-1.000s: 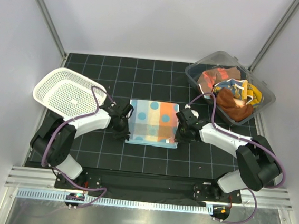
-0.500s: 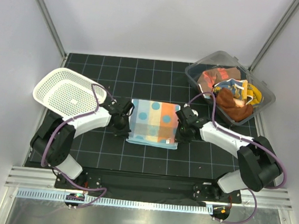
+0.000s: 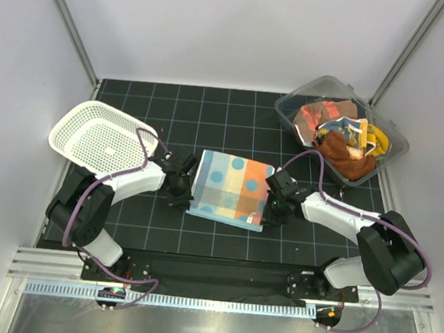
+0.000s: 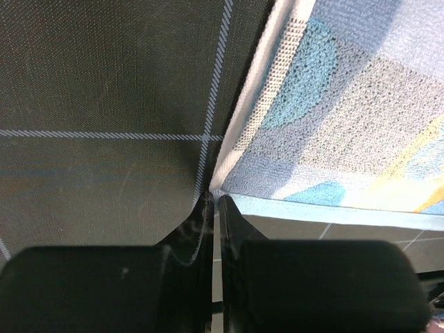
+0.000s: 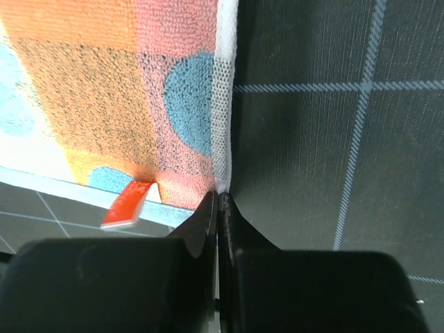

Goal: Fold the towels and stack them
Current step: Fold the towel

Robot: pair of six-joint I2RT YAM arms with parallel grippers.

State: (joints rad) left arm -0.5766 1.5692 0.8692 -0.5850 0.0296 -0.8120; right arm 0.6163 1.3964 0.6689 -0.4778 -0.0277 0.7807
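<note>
Now, from above, the spotted towel [image 3: 230, 189] is seen skewed on the gridded black mat [image 3: 233, 128], where it was lying square half a second ago. It is stretched between the left gripper [image 3: 182, 188] and the right gripper [image 3: 275, 205]. At the left wrist, its looped terry corner is pinched by closed fingertips [image 4: 201, 216]. At the right wrist, its white mesh hem is nipped likewise, with a red tag [image 5: 128, 206] hanging just beside.

One towel [image 3: 230, 189] lies mid-worktop [image 3: 234, 120], left claw [image 3: 186, 188] at its left edge, right claw [image 3: 271, 207] at its right edge. The basket [image 3: 102, 143] sits rear-left of it and the bin [image 3: 291, 106] rear-right (more towels [image 3: 339, 134] heaped inside).
</note>
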